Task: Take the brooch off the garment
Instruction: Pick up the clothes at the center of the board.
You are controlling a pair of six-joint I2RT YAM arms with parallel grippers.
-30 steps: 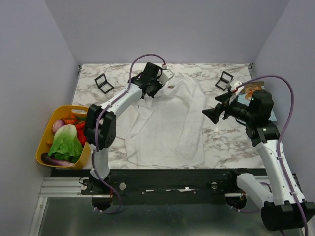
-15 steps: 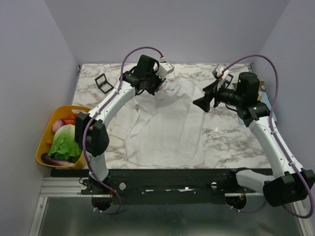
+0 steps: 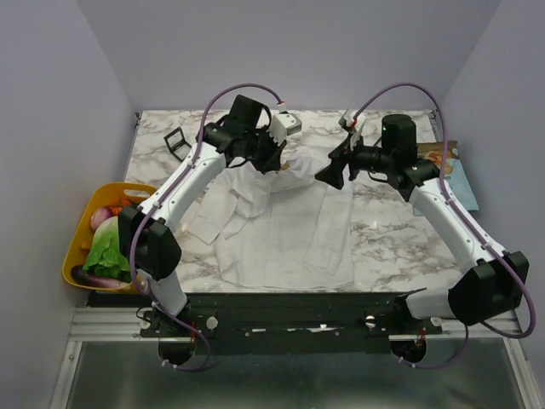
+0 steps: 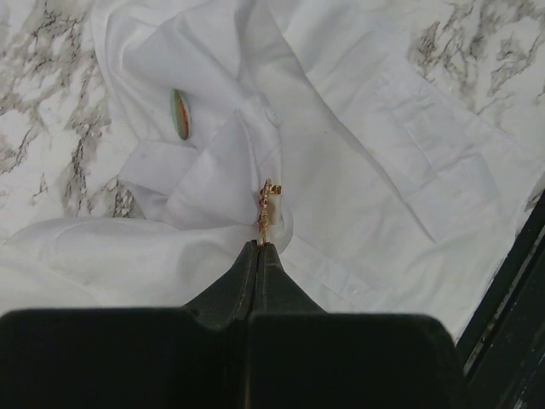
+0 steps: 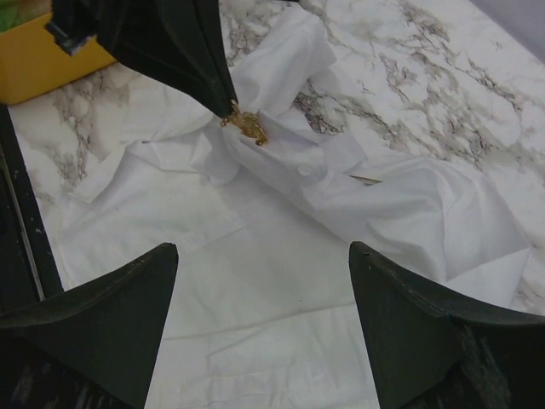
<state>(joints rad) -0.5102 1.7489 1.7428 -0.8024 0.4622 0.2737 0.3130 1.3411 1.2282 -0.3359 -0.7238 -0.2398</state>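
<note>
Pinching its two fingers fully together, the left end effector is clenched on the lower end of the brooch, a small gold pin with red specks. The pin stands up from a bunched fold of the shirt. The fabric around that fold rises in a ridge toward the fingertips. The rest of the white shirt lies spread front up on the marble worktop, its hem toward the arm bases.

There is also a little round piece showing green and orange-red. It sits on the turned-over collar fabric and appears nearly edge-on from the left wrist. It lies near the gold pin but apart from it, and neither end effector touches it.

The right end effector is released, its jaws spread wide and holding nothing. It hovers above the shirt's chest, facing the left end effector, and the gold pin shows beyond the gap between its fingers. From overhead, both arms reach in over the collar from either side.

Beside the worktop's left edge sits a yellow basket of vegetables. A black square frame stands near the far left corner. A printed sheet lies by the right edge, its print too small to read.
</note>
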